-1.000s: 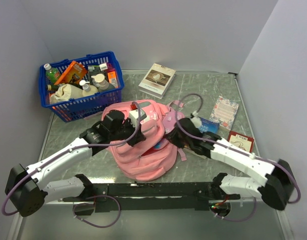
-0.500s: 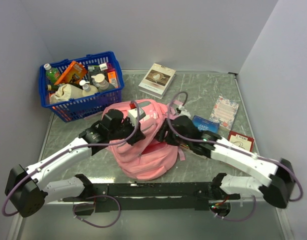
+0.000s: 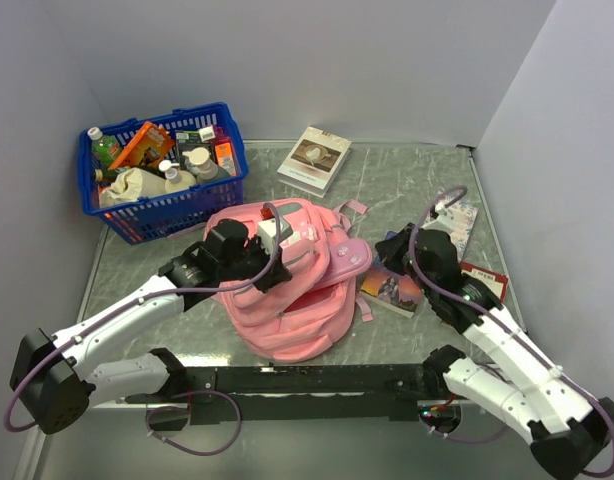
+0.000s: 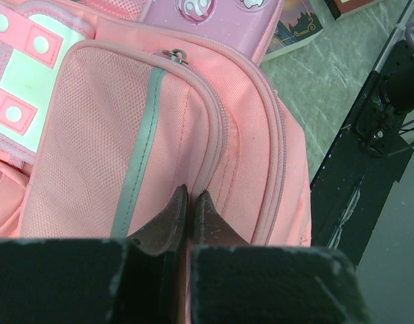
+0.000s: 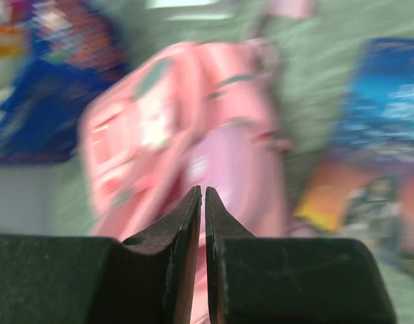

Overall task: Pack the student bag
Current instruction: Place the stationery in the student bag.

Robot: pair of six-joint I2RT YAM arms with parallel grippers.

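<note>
Blue basket [image 3: 177, 212] holds bottles [image 3: 104, 146] just beside student bag [image 3: 287, 322]

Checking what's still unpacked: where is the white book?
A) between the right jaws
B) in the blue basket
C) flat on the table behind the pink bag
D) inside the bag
C: the white book lies flat on the table, behind the student bag.
</note>
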